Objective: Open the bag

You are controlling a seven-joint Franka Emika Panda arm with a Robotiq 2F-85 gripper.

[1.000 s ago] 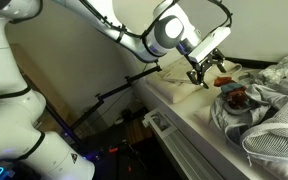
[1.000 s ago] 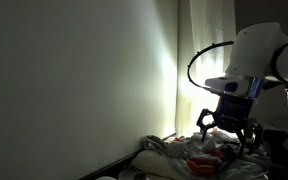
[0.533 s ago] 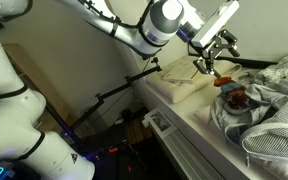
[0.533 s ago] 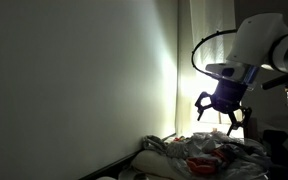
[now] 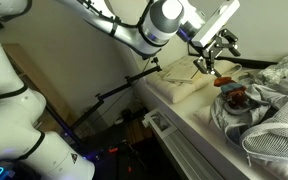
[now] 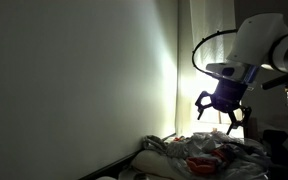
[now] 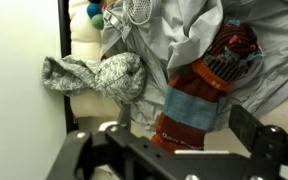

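Note:
The grey fabric bag [image 5: 269, 95] lies crumpled on the white counter, its mouth spread, with a red-and-blue sock [image 5: 231, 96] showing inside. In the wrist view the sock [image 7: 199, 95] lies among the grey bag folds [image 7: 189, 30]. My gripper [image 5: 212, 58] hangs open and empty in the air above the bag's near end, touching nothing. It also shows dark against the window in an exterior view [image 6: 222, 112], above the bag [image 6: 209, 160]. In the wrist view my fingers [image 7: 181, 135] straddle the sock from above.
A grey speckled cloth [image 7: 96, 75] lies on a cream cushion beside the bag. A black jointed stand [image 5: 124, 88] reaches up from the floor beside the counter. A plain wall [image 6: 74, 80] and a bright curtain [image 6: 189, 60] stand behind.
My gripper has risen from just over the bag to well above it, in the first half second. It has held still since then.

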